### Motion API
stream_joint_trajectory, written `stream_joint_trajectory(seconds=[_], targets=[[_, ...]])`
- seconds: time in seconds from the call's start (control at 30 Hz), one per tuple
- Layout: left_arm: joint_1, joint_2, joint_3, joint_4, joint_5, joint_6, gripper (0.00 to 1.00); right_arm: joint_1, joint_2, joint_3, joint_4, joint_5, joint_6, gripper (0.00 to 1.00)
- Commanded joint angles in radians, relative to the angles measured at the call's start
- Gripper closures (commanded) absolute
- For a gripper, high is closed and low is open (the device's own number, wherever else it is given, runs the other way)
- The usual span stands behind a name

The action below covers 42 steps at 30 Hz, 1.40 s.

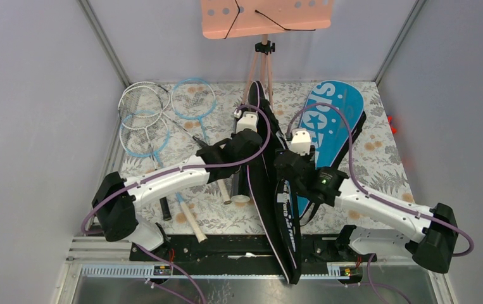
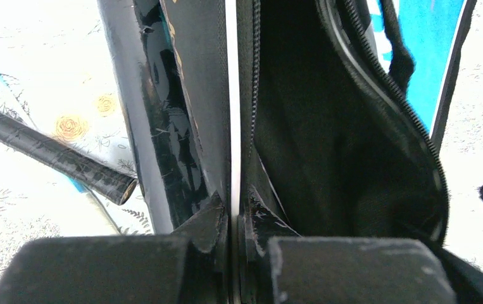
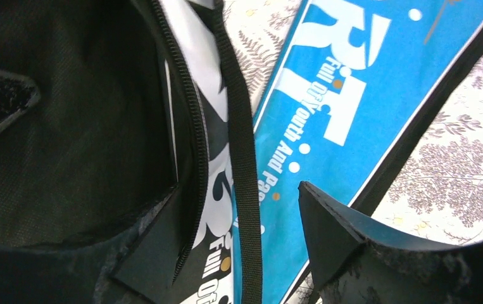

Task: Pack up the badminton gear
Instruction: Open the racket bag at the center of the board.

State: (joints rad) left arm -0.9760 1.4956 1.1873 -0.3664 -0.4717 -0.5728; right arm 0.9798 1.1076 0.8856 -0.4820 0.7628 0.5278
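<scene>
The black SPORT bag (image 1: pixel 278 209) stands on edge in the middle of the table, its zip open, with the dark inside showing (image 2: pixel 327 126). My left gripper (image 1: pixel 256 140) is shut on the bag's left flap at its white-piped edge (image 2: pixel 233 215). My right gripper (image 1: pixel 283 168) is open (image 3: pixel 238 190). Its jaws straddle the bag's right flap (image 3: pixel 216 190) and a black strap (image 3: pixel 244 158). The blue SPORT bag (image 1: pixel 337 120) lies flat to the right (image 3: pixel 340 95). Rackets (image 1: pixel 144 117) lie at the back left. A black tube (image 1: pixel 242 185) lies by the bag's left side.
Racket handles (image 1: pixel 191 221) reach toward the near edge on the left, and one black grip (image 2: pixel 49 149) lies close to the bag. The pink perforated board (image 1: pixel 264 16) stands on its tripod (image 1: pixel 261 63) at the back. Grey walls close both sides.
</scene>
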Motion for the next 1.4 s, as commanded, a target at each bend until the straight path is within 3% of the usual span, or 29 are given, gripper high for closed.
stream_joint_trajectory(seconds=[0.0, 0.23, 0.47, 0.6, 0.77, 0.83, 0.93, 1.1, 1.37], targets=[[-0.001, 0.006, 0.078, 0.025, -0.005, 0.023, 1.00, -0.003, 0.078, 0.083, 0.010, -0.084, -0.041, 0.29], [-0.001, 0.025, 0.105, 0.021, 0.018, 0.027, 1.00, -0.003, 0.202, 0.154, 0.056, -0.258, -0.057, 0.17], [-0.001, 0.018, 0.104, 0.021, 0.010, 0.028, 1.00, -0.003, 0.281, 0.167, 0.051, -0.255, -0.040, 0.15], [0.000, 0.013, 0.093, 0.020, -0.015, 0.037, 1.00, -0.003, 0.274, 0.154, -0.006, -0.157, -0.009, 0.39], [0.031, 0.006, 0.064, 0.026, 0.006, 0.034, 1.00, -0.004, 0.142, 0.087, -0.034, -0.043, 0.000, 0.66], [0.040, -0.008, 0.043, 0.042, 0.010, 0.047, 1.00, -0.008, 0.090, 0.062, -0.038, -0.014, -0.012, 0.71], [0.048, -0.031, 0.004, 0.073, 0.010, 0.072, 1.00, -0.054, 0.036, 0.023, -0.037, -0.021, -0.031, 0.71], [0.071, -0.067, -0.059, 0.135, 0.077, 0.101, 1.00, -0.212, -0.017, -0.061, 0.028, -0.199, -0.053, 0.68], [0.086, -0.063, -0.079, 0.188, 0.172, 0.121, 1.00, -0.261, -0.017, -0.129, 0.195, -0.442, -0.113, 0.37]])
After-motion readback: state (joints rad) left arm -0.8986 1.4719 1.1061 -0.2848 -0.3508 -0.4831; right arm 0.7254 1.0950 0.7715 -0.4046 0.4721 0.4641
